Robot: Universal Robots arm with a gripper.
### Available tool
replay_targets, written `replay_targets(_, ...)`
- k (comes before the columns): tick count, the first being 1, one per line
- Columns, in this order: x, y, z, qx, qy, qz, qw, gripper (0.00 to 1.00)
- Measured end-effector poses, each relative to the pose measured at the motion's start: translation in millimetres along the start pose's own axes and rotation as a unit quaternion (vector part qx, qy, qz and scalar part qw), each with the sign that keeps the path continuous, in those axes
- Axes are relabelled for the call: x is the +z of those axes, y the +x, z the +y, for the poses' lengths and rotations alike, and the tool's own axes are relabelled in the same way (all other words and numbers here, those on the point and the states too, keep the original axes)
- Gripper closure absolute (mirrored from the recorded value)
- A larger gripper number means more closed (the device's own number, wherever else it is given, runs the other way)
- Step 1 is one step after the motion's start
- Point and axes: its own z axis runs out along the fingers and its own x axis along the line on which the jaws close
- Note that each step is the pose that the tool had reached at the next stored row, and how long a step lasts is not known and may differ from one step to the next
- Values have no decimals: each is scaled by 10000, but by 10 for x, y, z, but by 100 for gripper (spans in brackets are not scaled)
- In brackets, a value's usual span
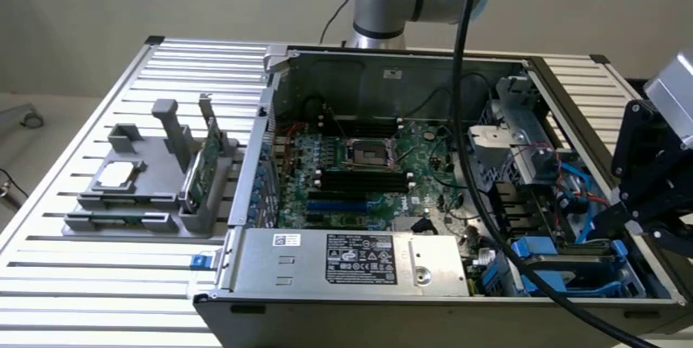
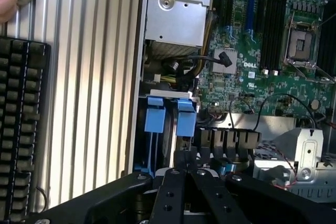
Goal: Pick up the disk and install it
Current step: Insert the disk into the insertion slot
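The disk (image 2: 155, 119) stands on edge in the drive bay, at about 4 o'clock in the open computer case (image 1: 390, 60) in the exterior view. Its two blue rail tabs face out of the case's open side and its long axis seems to run down into the bay; the label is hidden. The gripper (image 2: 186, 157) hangs just over those tabs, fingers drawn together with nothing seen between them. Bay walls and cables crowd close around. One power supply (image 1: 346, 259) lies at 6 o'clock. At 9 o'clock, one grey holder (image 1: 141, 202) carries one chip (image 1: 117, 174) and one green card (image 1: 200, 174) on the slatted table (image 1: 109, 283).
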Motion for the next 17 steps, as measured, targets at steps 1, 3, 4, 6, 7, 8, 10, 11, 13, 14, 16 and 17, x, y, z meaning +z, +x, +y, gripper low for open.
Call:
replay_targets(1,17,2,-2,-7,-1,1,10000,89)
replay_targets(3,55,3,-4,-20,-2,0,10000,89)
replay_targets(4,74,3,-5,-27,-2,0,10000,89)
replay_targets(6,110,-3,-7,-45,-2,2,10000,89)
replay_targets(7,130,-7,-8,-55,-2,2,10000,89)
replay_targets(8,151,-12,-9,-68,-3,2,10000,89)
replay_targets(10,189,-24,-11,-93,-3,3,10000,89)
replay_targets(11,208,-31,-13,-105,-4,4,9999,89)
replay_targets(13,246,-43,-15,-130,-4,5,9999,89)
replay_targets(14,266,-49,-16,-140,-4,4,9999,89)
replay_targets(16,305,-60,-18,-158,-3,5,9999,89)
replay_targets(17,323,-65,-20,-165,-3,6,9999,89)
